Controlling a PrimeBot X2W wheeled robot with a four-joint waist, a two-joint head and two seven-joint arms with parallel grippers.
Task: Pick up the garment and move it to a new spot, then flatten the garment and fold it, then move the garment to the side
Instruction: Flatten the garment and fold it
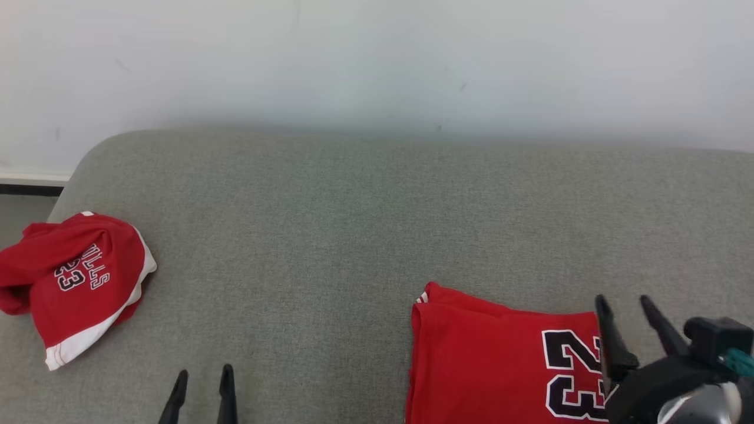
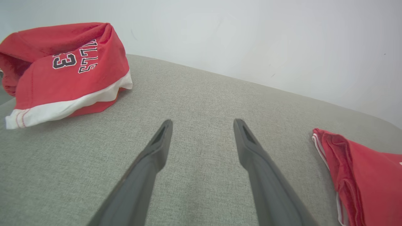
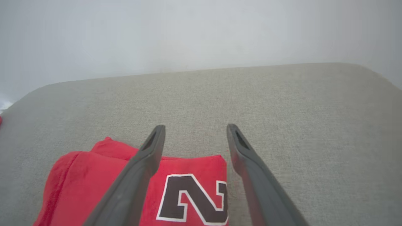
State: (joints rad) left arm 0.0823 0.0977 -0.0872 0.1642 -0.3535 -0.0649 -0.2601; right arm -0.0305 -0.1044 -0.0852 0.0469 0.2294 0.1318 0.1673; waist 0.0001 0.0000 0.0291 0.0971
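The right claw [image 1: 623,301] is standing open and is gripping nothing. The jersey [image 1: 489,353] is lying folded just below it. One finger is hanging over the printed number, and the other is over the bare cushion [image 1: 353,235] just beside the jersey's edge. The left claw [image 1: 204,372] is also hanging open and empty. The crumpled garment [image 1: 82,277] is lying well apart to the left of this claw and a little ahead of it, near the cushion's end.

The jersey is looking already set at the side, so the right claw is probably needing only to leave it. To do this well, it should be rising straight up with its fingers wide, so no tip is catching the top layer and opening the fold. The left claw is looking like the nearer one for the crumpled garment.
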